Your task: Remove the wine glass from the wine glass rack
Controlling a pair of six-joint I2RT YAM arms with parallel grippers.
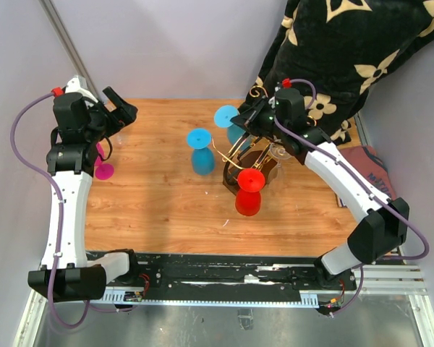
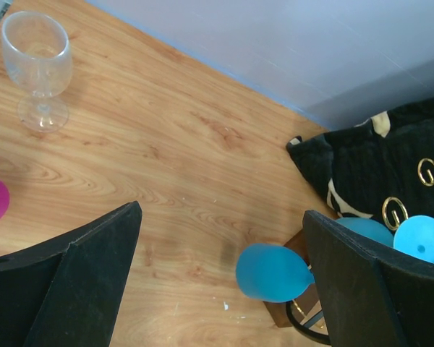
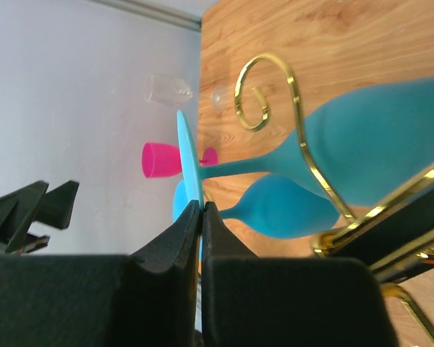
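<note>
The gold wire rack [image 1: 249, 160] with scroll arms stands on its dark base right of centre. A blue wine glass [image 1: 226, 116] is at the rack's far side, foot up. My right gripper [image 1: 244, 120] is shut on the thin edge of that glass's foot [image 3: 189, 163]. The glass's stem [image 3: 239, 167] runs beside a gold scroll [image 3: 264, 92], and its bowl [image 3: 376, 137] lies behind the wire. My right gripper [image 3: 202, 207] shows no gap between its pads. My left gripper [image 1: 121, 108] is open and empty at the far left, its fingers [image 2: 79, 282] wide apart.
A second blue glass [image 1: 200, 150] hangs upside down from the rack's left arm, and a red one [image 1: 249, 192] in front of it. A pink glass [image 1: 101, 165] and a clear glass [image 2: 37, 65] stand by the left arm. A black patterned cloth [image 1: 347, 50] hangs at the back right.
</note>
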